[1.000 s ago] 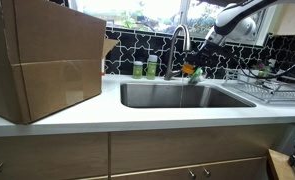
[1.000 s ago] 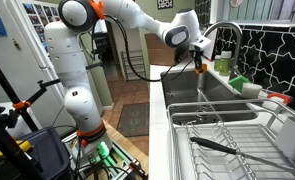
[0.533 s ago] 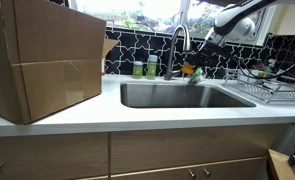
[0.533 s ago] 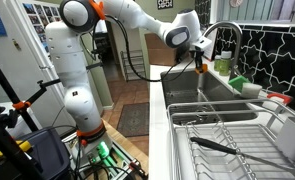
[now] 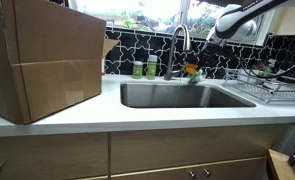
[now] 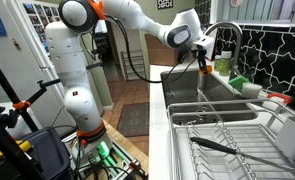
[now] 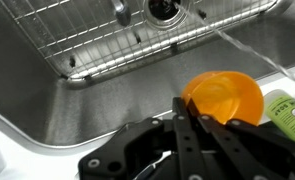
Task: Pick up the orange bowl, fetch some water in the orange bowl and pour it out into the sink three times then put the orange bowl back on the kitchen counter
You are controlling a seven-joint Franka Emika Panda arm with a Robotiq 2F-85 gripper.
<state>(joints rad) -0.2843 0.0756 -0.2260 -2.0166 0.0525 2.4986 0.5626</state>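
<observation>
Bowl (image 7: 224,97): orange, held by its rim over sink (image 7: 97,110), beside faucet (image 5: 179,38). Claw (image 7: 184,110): pinched tight on that rim. Risk: thin edge grip (water adds weight) may slip; bowl drops, splashes.

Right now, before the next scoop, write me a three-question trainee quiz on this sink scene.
1. True or false: the Robotiq gripper hangs open, clear of the small round orange plastic bowl.
2. What covers the floor of the rectangular stainless-steel sink? A) a wire grid B) a folded towel C) stacked plates
3. Fill in: the large brown cardboard box stands on the white ______.

Key: 1 false, it is shut on the bowl's rim, above the sink; 2 A; 3 kitchen counter.
</observation>
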